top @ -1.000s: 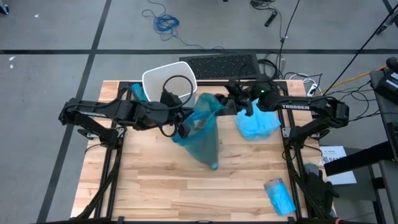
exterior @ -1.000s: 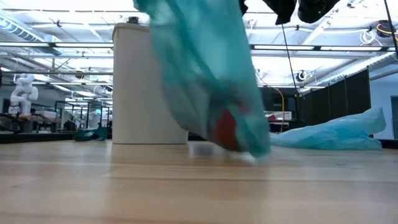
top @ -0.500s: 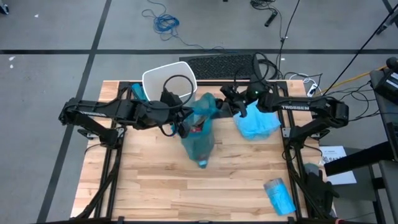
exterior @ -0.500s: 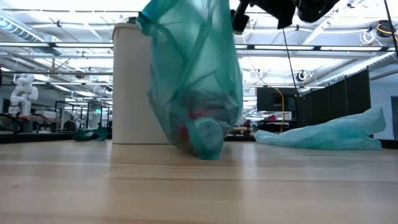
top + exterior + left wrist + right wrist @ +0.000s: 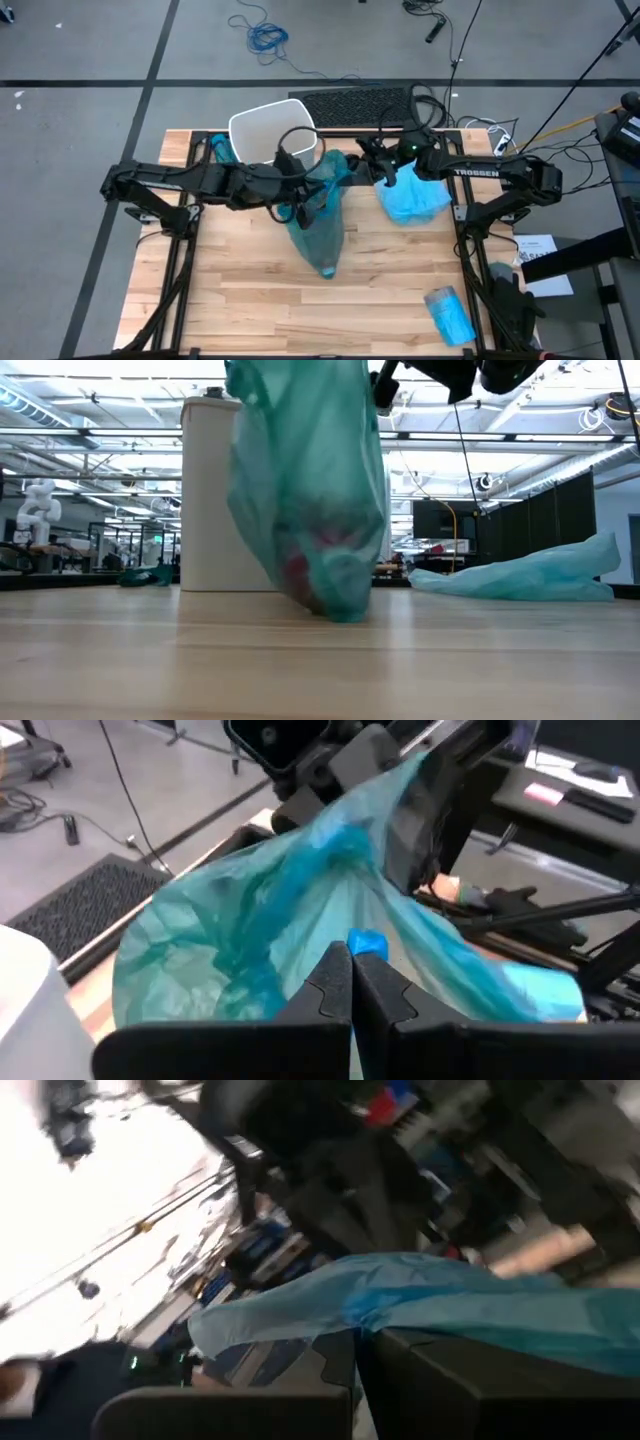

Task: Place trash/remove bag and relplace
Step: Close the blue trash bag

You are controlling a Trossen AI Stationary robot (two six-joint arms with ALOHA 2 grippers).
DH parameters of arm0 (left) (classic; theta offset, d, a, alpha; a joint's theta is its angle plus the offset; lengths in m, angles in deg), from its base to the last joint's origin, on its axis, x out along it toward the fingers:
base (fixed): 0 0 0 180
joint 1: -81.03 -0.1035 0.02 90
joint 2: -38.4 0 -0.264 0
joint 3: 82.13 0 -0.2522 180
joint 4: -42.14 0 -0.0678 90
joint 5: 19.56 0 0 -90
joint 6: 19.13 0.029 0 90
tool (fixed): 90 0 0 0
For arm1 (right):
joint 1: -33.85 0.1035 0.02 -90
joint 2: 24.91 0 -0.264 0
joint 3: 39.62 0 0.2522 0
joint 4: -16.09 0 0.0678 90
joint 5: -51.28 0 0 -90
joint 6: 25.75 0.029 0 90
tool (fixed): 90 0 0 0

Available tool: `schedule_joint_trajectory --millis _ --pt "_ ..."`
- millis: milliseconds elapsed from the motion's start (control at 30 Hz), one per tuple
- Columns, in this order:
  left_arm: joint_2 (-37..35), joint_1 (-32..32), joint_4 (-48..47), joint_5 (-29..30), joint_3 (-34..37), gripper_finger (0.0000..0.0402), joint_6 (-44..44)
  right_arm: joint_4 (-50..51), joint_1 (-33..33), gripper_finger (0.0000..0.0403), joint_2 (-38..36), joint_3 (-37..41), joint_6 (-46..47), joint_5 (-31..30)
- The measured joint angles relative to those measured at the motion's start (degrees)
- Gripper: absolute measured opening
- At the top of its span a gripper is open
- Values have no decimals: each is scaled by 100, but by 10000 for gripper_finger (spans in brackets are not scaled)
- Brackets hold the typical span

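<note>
- Teal bag (image 5: 322, 215) of trash hangs clear of the bin (image 5: 262, 130), clenched by left tool (image 5: 300, 196) and right tool (image 5: 368, 158).
- Next, I judge: set it aside, fetch the spare bag (image 5: 412, 199) at bench's right edge.

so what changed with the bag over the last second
The teal bag, splayed out slantwise before, now hangs straighter with its bottom on the table. The left pincer and right pincer kept their hold on its top. The white bin and the blue bag stayed put.
</note>
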Motion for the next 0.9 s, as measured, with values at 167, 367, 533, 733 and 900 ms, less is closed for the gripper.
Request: schedule_joint_trajectory --millis 167,367,533,733,900 --pt "213 -33 -76 -228 0 0 -36 309 101 0 50 18 -165 -153" --pt "235 -28 -175 -257 7 0 -98 671 100 11 53 18 -407 -127" --pt "234 -33 -321 -250 7 0 -148 117 79 73 37 172 -144 -76" --pt "232 -31 -394 -252 7 0 -176 -2109 61 144 36 1187 1274 -429" --pt "230 -44 -393 -252 7 0 -141 -3446 112 148 42 2017 1919 -1491"
